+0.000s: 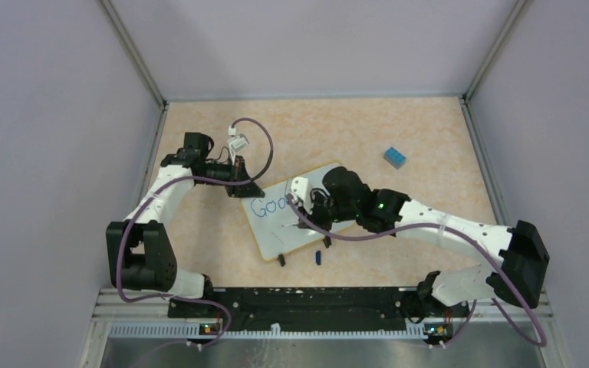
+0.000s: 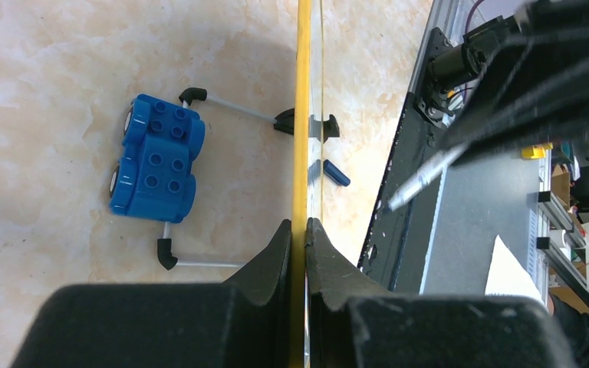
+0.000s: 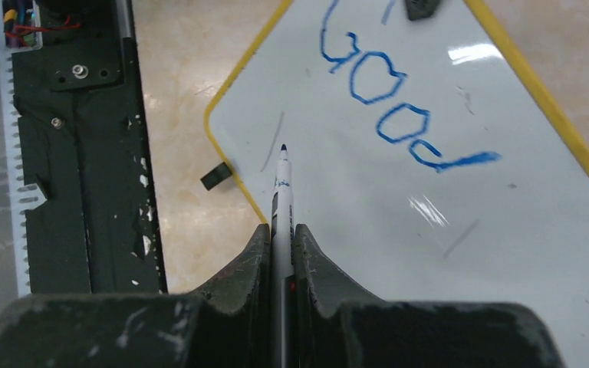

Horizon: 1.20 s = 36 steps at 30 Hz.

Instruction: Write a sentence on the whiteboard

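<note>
Progress first: one word, "Good", is seen in blue handwritten marker lettering (image 1: 270, 207) (image 3: 399, 115) along the upper line of the small white rectangular whiteboard with the thin yellow-orange rim (image 1: 276, 239) (image 3: 445, 253) (image 2: 301, 115). Below that word the surface is bare apart from faint grey smears, so the sentence is judged barely begun, with at least a second line to be written.

The board is propped at a tilt at the middle of the beige marbled desk (image 1: 199, 138), on two small black clip feet (image 1: 281, 261). Its rim at the 10 o'clock corner is pinched between the closed fingers of the left hand (image 1: 241, 184) (image 2: 299, 230), and so it is steadied. The slim white marker with a dark tip (image 3: 282, 184) is clamped in the right hand (image 1: 303, 208) (image 3: 280, 230). Its tip is held over the empty lower half near the 7 o'clock edge. A thin shadow is cast beside the tip, so it is judged well off the surface.

A small blue studded plastic block (image 1: 396, 158) is found at 2 o'clock from the board, well apart. A little dark blue cap (image 1: 317, 257) (image 2: 336, 172) lies at 6 o'clock, just beside the near edge. Neither is in the marker's path; only the near foot and the rim are close to the tip.
</note>
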Motion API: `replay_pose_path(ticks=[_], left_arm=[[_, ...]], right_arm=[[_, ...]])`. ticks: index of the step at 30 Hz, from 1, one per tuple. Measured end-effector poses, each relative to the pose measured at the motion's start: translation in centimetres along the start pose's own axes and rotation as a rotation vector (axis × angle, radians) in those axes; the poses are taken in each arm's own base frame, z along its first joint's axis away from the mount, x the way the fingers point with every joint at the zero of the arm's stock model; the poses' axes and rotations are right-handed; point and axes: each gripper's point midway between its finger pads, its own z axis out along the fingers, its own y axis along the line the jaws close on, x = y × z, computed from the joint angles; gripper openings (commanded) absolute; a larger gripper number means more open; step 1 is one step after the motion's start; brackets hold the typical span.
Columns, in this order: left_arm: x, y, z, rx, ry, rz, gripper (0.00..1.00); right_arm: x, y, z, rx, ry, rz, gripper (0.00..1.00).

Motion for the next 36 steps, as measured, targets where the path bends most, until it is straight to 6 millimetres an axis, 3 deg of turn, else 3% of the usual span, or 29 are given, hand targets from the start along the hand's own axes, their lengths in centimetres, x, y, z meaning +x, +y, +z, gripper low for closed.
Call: replay_pose_path(ticks=[4, 7, 20, 36], left_arm=[[0.0, 0.0, 0.0, -0.001, -0.001, -0.004, 0.0], [-0.1, 0.0, 0.0, -0.001, -0.002, -0.007, 0.0], [-0.1, 0.2, 0.1, 0.006, -0.003, -0.017, 0.0], [-0.1, 0.2, 0.1, 0.006, -0.003, -0.017, 0.0]], right_arm=[[-0.4, 2.8, 1.9, -0.046, 0.004, -0.071, 0.0], [-0.8, 3.6, 2.7, -0.042, -0.007, -0.1, 0.0], [0.0, 3.2, 5.8, 0.054, 0.029, -0.157, 0.0], [1.4, 4.1, 7.4, 0.032, 0.069, -0.17, 0.0]])
